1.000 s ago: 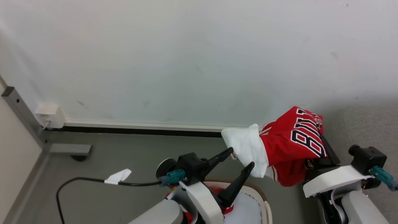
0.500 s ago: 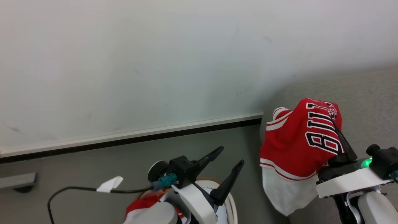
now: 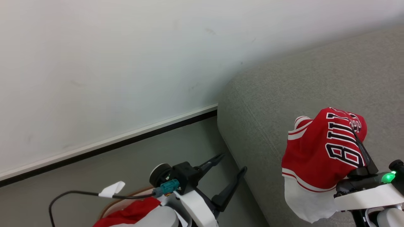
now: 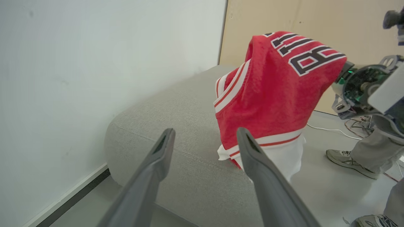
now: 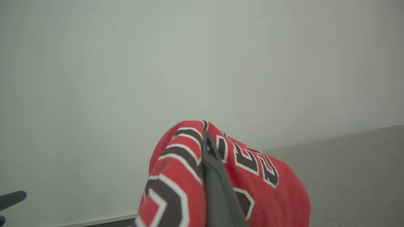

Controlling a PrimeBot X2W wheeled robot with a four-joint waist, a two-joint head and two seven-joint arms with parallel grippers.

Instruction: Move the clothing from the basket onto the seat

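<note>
A red jersey [image 3: 318, 154] with black lettering and a white lower panel hangs draped over my right gripper [image 3: 353, 130], which is shut on it. It hangs above the left part of the light grey seat [image 3: 284, 88]. In the right wrist view one dark finger [image 5: 217, 183] runs across the jersey [image 5: 176, 183]. My left gripper [image 3: 233, 161] is open and holds nothing, beside the seat's left edge. A brown sliver of the basket's rim [image 3: 126, 197] shows at the bottom, with a red garment [image 3: 132, 211] in it.
A pale wall with a white-and-black baseboard [image 3: 126, 142] runs behind. A black cable with a white tag [image 3: 110, 189] hangs from my left wrist above the grey floor. In the left wrist view a person's legs and shoes [image 4: 347, 157] stand beyond the seat, before a beige panel [image 4: 300, 19].
The head camera has swung right, bringing the seat into view. The jersey's white panel dropped from its left side to hang below. My right gripper holds the jersey over the seat.
</note>
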